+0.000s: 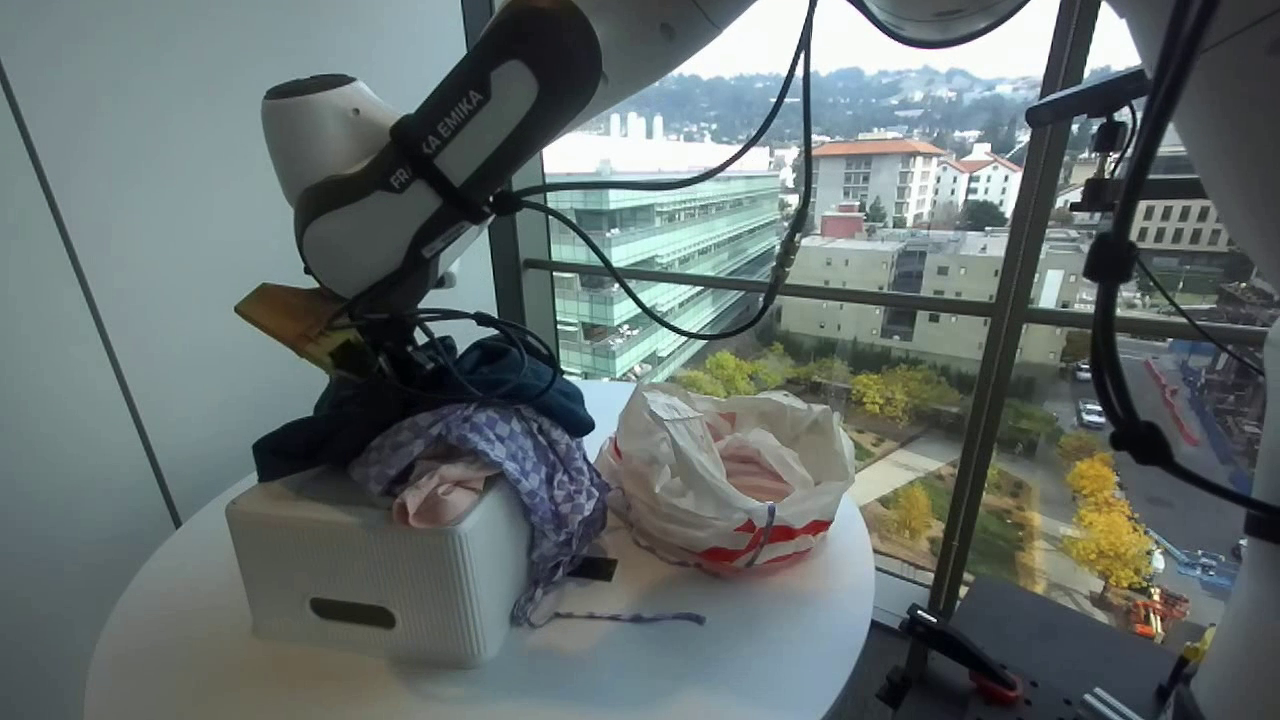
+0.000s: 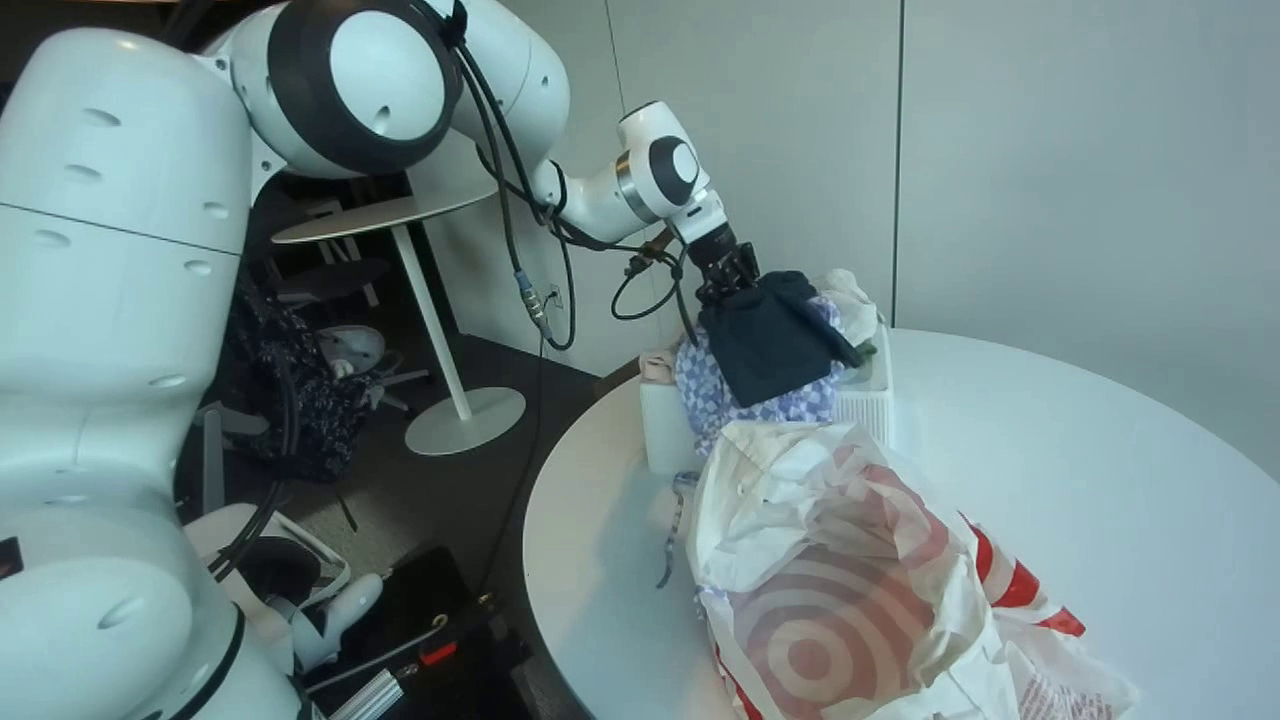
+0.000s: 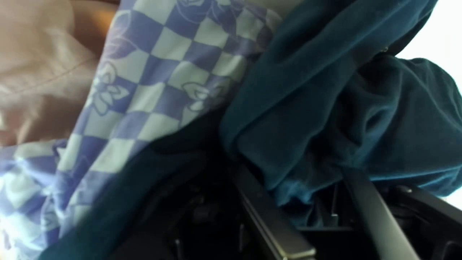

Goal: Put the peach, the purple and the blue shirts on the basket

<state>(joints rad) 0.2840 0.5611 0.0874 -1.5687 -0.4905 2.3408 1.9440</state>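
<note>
Navy garment (image 3: 325, 115) lies bunched between parted fingers (image 3: 278, 224), over the purple checked shirt (image 3: 151, 79).

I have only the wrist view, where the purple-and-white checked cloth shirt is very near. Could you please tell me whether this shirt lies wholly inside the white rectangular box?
Observer: No. The purple-and-white checked shirt hangs over the outside of the white rectangular box.
Operator: Thank you. Does some part of it lie on the table?
Observer: Yes, a thin checked strip at its lower end lies on the round white table.
Operator: And what stands beside the box?
Observer: A crumpled white plastic bag with red markings.
</note>
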